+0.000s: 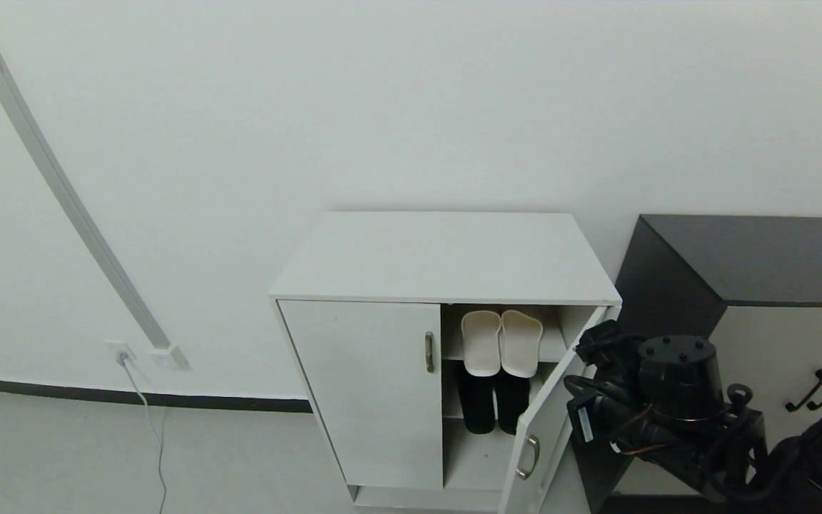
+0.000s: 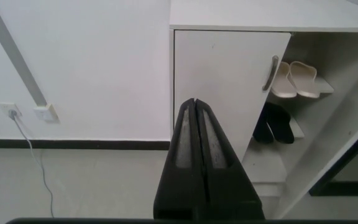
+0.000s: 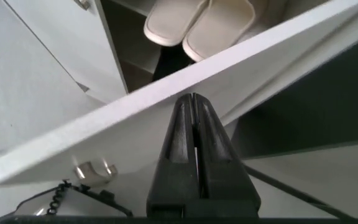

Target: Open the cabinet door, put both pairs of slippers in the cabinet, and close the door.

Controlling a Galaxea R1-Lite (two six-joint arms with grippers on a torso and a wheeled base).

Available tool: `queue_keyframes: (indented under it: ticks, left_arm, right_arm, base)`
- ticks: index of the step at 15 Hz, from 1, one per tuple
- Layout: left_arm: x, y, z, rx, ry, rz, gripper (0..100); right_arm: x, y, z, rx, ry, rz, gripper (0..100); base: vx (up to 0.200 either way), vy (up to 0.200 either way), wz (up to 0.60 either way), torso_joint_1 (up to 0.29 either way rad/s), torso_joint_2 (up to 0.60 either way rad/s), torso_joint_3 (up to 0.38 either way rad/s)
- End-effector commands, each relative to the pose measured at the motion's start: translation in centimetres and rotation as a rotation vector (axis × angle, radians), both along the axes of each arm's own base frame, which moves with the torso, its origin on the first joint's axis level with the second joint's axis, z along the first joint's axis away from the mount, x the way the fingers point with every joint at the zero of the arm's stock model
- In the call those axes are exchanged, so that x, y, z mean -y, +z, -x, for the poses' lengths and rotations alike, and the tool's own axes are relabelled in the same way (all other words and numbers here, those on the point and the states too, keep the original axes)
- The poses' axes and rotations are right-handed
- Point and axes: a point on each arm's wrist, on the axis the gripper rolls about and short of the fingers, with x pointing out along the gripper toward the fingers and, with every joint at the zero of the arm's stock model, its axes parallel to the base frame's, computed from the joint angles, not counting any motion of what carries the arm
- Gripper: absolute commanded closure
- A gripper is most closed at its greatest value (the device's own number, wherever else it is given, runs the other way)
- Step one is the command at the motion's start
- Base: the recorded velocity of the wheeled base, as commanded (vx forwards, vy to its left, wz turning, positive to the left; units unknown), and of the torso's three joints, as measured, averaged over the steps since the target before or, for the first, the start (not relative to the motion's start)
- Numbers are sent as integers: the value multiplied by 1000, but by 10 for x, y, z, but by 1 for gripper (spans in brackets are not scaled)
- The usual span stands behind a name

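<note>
White slippers (image 1: 501,343) and black slippers (image 1: 494,403) shelved; right gripper (image 3: 193,99), fingers pressed together, at open cabinet door (image 1: 546,417); closing step: push it shut.

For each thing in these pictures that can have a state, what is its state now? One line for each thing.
left door, shut.
right door, open, swung partly outward.
white slippers, stored in the top compartment of the cabinet, side by side.
black slippers, stored just below the white pair.
left gripper, shut, empty.
right gripper, shut, empty, close to the right door.
</note>
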Motion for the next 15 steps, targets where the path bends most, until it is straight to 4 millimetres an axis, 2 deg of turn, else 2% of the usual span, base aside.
queue_keyframes:
  ticks: [1,15]
  left_arm:
    - [0,0,0,-1,1,2,100]
    - [0,0,0,-1,1,4,100]
  right_arm:
    - [-7,-12,-10,-20,0,14,100]
    - [-42,-29,-63,22,-13,-46,100]
  base:
    - [0,0,0,0,0,0]
    - [0,0,0,0,0,0]
